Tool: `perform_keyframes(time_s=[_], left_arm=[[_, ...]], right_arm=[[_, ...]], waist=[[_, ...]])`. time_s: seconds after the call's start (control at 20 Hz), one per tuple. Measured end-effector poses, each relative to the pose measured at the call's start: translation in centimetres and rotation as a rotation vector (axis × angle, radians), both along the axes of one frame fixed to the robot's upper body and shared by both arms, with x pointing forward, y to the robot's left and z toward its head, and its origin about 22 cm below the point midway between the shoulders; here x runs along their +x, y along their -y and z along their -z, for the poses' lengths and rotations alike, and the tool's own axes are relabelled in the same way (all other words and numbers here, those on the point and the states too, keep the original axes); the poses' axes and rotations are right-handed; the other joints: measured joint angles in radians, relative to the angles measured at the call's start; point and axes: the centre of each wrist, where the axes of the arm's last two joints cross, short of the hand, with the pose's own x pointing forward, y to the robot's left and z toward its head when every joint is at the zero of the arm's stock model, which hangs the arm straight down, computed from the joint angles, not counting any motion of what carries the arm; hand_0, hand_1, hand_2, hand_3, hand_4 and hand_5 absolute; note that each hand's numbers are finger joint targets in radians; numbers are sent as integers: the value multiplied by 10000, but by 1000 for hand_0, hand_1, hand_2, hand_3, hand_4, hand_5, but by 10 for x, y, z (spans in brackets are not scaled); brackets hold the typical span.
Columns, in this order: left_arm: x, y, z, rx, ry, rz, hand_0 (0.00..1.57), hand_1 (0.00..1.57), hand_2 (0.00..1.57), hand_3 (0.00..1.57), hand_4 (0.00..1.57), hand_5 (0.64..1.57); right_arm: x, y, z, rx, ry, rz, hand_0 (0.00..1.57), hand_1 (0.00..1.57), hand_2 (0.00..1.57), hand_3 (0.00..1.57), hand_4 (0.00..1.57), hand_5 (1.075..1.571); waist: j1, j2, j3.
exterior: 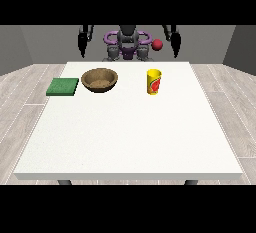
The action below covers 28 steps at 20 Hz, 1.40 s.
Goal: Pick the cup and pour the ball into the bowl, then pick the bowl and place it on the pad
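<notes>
Both hands hang beyond the table's far edge

We cannot tell the fingers of our hand at the view's left (82, 42) or right (174, 39); white table (125, 137), grey walls.

Single front view: raised camera across the bench (125, 137), facing the robot (128, 44) at the far edge, angled downward; whole bench top in frame, robot distant and small.

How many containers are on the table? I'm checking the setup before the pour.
2. A brown bowl sits left of center, beside the green pad; a yellow cup stands upright to its right. None looks hidden.
</notes>
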Motion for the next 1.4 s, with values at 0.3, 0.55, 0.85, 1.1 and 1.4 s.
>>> perform_keyframes(time_s=[0.3,0.55,0.85,1.1,1.4], left_arm=[[3,-6,-24,346,299,136,0,0,0,0,0,1535],[14,20,-55,-1488,562,657,0,0,0,0,0,1541],[4,36,-71,-2873,-356,1091,0,0,0,0,0,1535],[11,36,-88,-2662,616,1438,0,0,0,0,0,1507],[44,29,-127,-1999,2884,1522,0,0,0,0,0,1506]], right_arm=[[2,7,-21,-296,157,-2,0,0,0,305,1058,1571],[14,-46,-61,1085,537,-586,0,0,0,0,783,1571],[-2,-109,-74,1782,-920,-376,0,0,0,0,512,1571],[3,-143,-111,1416,125,-908,0,0,0,0,131,1570],[28,-127,-139,1031,2156,-1126,0,0,0,0,0,1569]], waist=[[-58,-1822,-7],[295,-3891,-54],[661,-4624,-51],[288,-3278,-53],[-120,-447,-45]])
